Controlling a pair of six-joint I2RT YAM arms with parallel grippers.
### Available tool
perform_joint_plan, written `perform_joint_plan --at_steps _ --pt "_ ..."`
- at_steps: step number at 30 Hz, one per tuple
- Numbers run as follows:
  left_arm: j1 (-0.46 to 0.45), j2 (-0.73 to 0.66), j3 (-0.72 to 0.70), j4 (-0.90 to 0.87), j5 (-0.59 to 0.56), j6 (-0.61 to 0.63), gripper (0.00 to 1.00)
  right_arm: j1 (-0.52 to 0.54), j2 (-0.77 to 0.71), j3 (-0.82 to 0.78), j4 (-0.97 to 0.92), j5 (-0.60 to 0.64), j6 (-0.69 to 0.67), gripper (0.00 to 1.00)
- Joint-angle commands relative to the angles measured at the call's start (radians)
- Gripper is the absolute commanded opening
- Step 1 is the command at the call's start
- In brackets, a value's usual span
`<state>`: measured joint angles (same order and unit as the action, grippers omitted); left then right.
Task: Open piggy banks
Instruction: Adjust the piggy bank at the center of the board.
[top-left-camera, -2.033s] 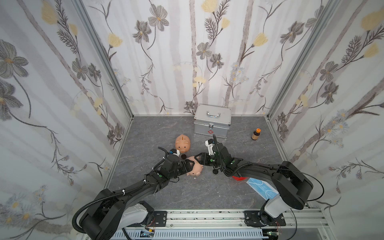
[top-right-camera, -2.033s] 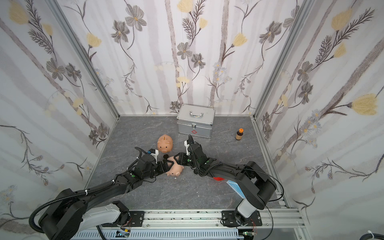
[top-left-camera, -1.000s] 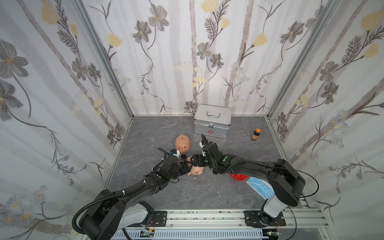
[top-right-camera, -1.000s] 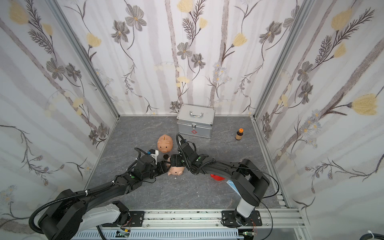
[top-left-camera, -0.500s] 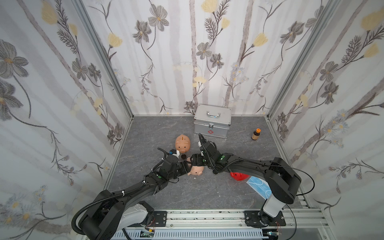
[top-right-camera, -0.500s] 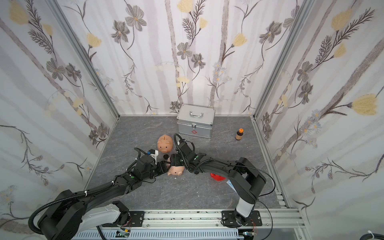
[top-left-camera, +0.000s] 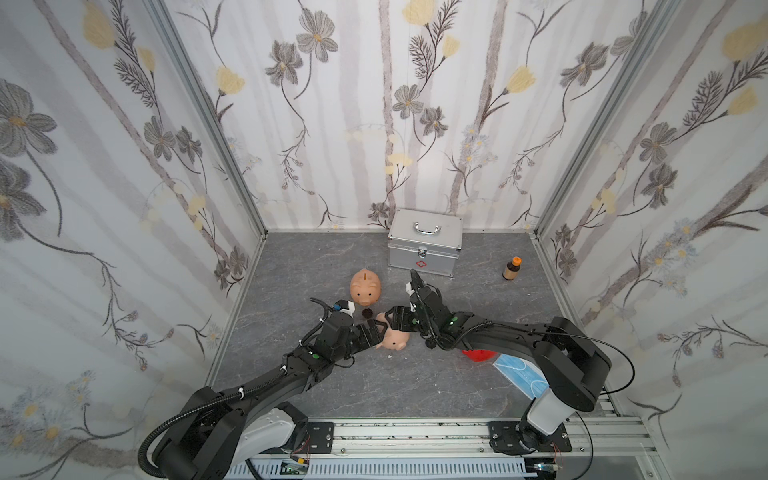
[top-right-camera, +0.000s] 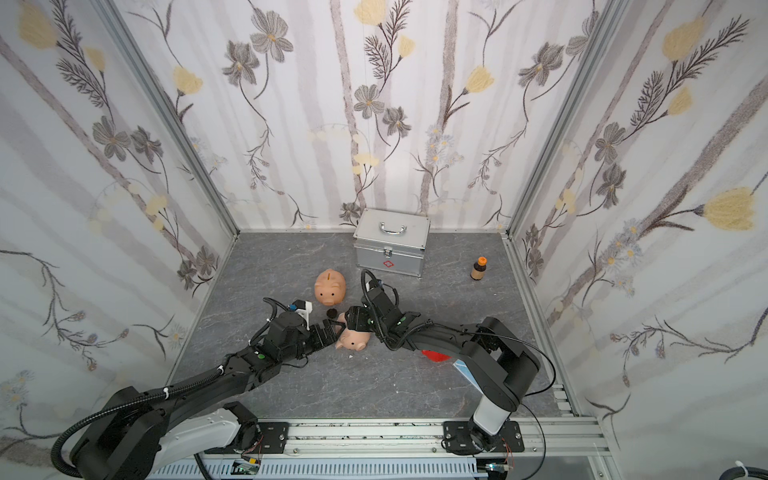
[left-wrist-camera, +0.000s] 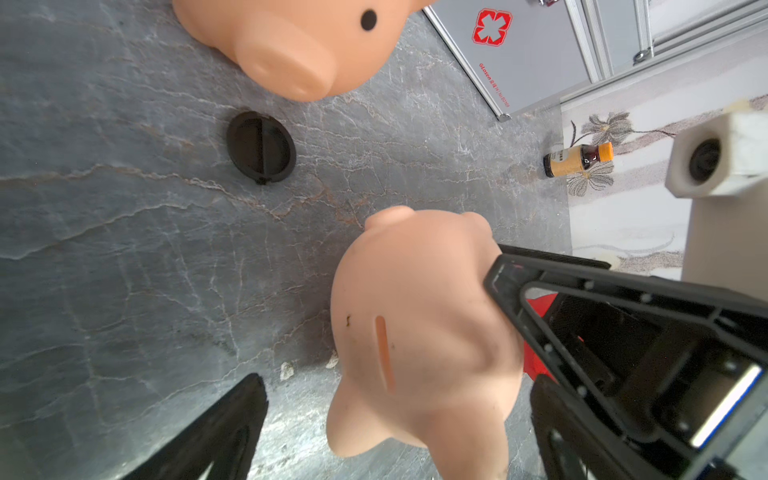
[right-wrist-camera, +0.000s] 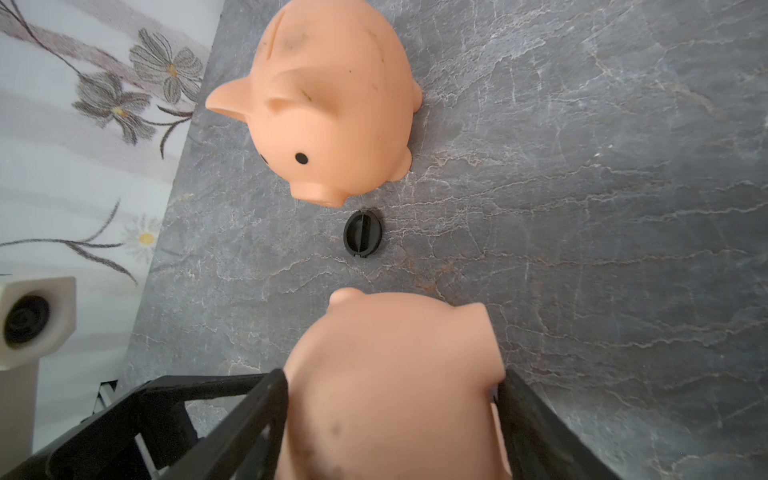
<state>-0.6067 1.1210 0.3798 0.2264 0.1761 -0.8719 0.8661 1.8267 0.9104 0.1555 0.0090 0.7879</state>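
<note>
Barely visible beneath the right arm (top-left-camera: 513, 332): red piggy bank (top-left-camera: 478, 355).

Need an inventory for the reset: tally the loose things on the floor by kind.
Peach piggy bank: 2
Red piggy bank, mostly hidden: 1
Black plug: 2
Silver case: 1
Brown bottle: 1
Blue face mask: 1
Total: 8

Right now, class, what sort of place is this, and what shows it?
Probably a robot test booth, not a lived-in room: flowered wallpaper panels set in aluminium frame posts, and two black robot arms mounted on a metal rail.
</note>
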Motion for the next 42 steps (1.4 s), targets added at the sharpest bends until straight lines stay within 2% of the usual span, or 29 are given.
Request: perform_joint_plan --at_steps 1,7,21,42 --pt "0.001 0.016 -0.008 0.077 0.006 -0.033 1.00 -0.019 -0.011 -0.057 0.016 -0.044 0.075 0.78" --pt "-0.001 0.056 -0.025 0.165 0.039 -0.064 1.00 -0.044 -0.016 -0.108 0.081 -0.085 0.121 0.78" --pt "-0.006 0.051 -0.035 0.145 0.062 -0.083 1.00 -0.054 -0.010 -0.148 0.132 -0.090 0.159 0.78" --pt "-0.049 0.114 -0.047 0.244 0.056 -0.153 1.00 -0.069 0.022 -0.248 0.286 -0.122 0.276 0.77"
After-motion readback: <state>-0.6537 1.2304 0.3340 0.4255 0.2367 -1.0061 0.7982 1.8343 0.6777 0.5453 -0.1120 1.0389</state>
